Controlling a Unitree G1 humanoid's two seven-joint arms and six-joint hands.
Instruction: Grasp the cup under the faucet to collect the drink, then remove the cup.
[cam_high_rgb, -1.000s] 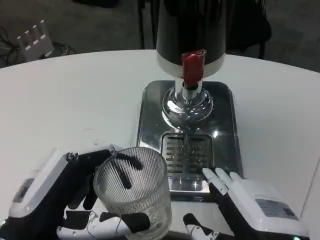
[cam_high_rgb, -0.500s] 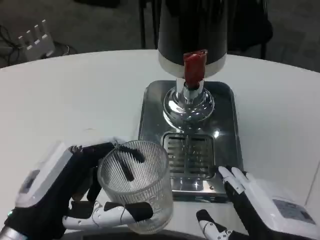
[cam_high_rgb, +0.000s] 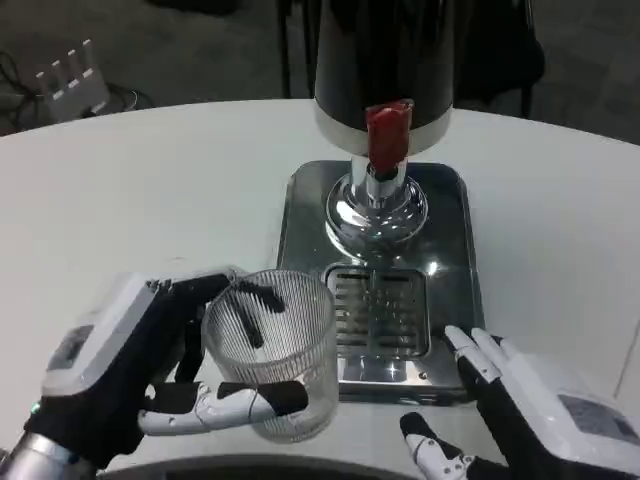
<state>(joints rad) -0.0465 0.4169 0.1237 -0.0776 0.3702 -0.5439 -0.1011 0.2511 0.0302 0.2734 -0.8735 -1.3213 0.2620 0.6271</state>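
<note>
Head view, carry phase. Your left hand (cam_high_rgb: 130, 375) holds the ribbed glass cup (cam_high_rgb: 270, 365) with the fingers wrapped around its wall, dark fingertips showing through the glass at the far side and one white-and-black finger lying across the near side. The cup stands upright, near the table's (cam_high_rgb: 140, 190) front edge, just left of the drip grille (cam_high_rgb: 380, 310) and well short of the faucet (cam_high_rgb: 388, 135). Judged from this layout, the grasp is made and the placing under the spout is not yet done.

The next move calls for you to carry the cup forward and to the right, over the lip of the steel drip tray (cam_high_rgb: 300, 200), and set it on the grille directly below the red tap handle, keeping it level so the rim passes under the chrome spout base (cam_high_rgb: 377, 208).

Your right hand (cam_high_rgb: 530, 405) rests near the tray's front right corner with its fingers spread and nothing in them, touching no part of the dispenser (cam_high_rgb: 385, 60).

The cup is clear, vertically fluted, with a thick base; it appears empty, with no liquid line visible. Its ribbed wall may slip if the grip loosens.
</note>
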